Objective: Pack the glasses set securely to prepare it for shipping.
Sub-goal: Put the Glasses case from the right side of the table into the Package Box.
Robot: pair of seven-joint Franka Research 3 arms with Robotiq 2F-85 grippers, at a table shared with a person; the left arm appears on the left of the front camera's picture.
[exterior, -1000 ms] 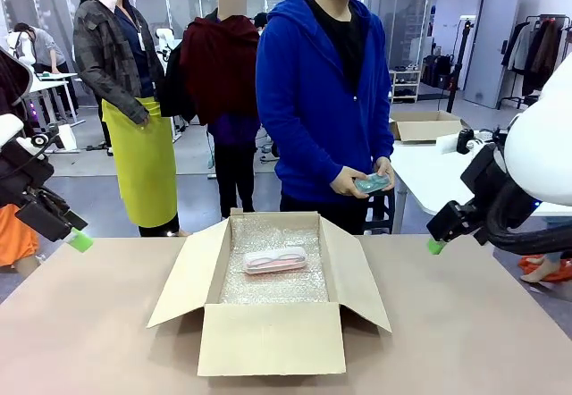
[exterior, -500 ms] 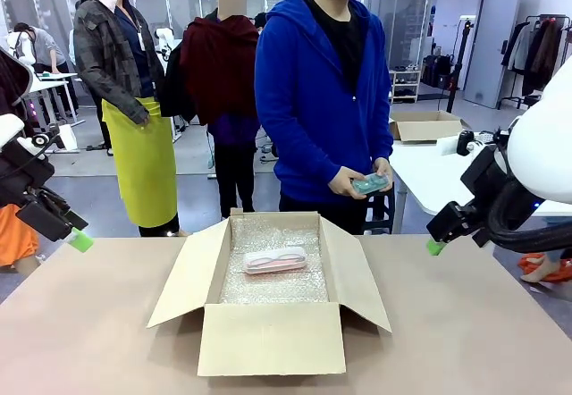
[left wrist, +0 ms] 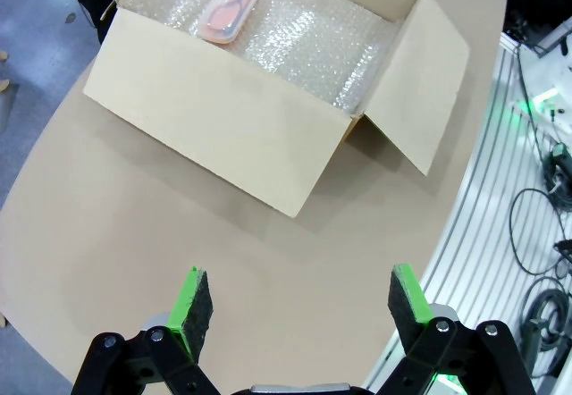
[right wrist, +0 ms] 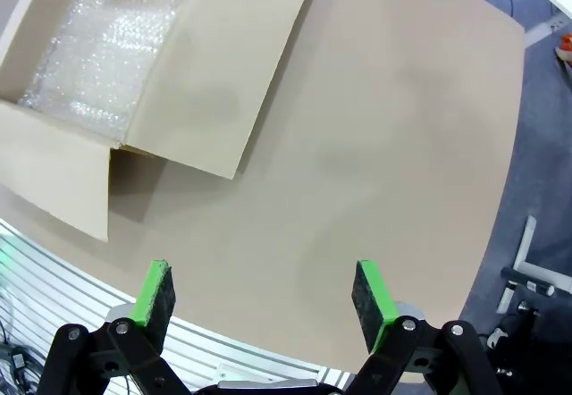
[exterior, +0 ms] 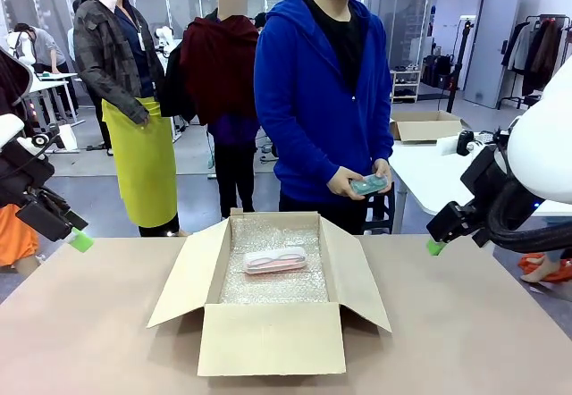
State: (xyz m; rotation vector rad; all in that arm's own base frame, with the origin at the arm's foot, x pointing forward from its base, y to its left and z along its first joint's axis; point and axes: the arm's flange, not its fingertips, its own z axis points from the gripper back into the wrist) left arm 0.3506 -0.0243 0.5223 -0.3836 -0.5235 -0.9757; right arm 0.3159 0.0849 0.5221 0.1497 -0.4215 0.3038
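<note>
Cardboard box (exterior: pixel 268 337) lined with bubble wrap (exterior: pixel 273 286) was seen ahead of left gripper (left wrist: pixel 299 297) and right gripper (right wrist: pixel 264 292), both spread wide, empty. Inside, pink case (exterior: pixel 275 259) was laid flat; mint green case (exterior: pixel 369 183) was held in person's hands (exterior: pixel 344 183) beyond it.

The pink case (exterior: pixel 275 259) lay flat near the middle of the frame, on bubble wrap (exterior: pixel 277 289) inside the open box (exterior: pixel 271 338). The mint green case (exterior: pixel 370 183) was higher and to the right, held in a person's hands (exterior: pixel 347 182).
</note>
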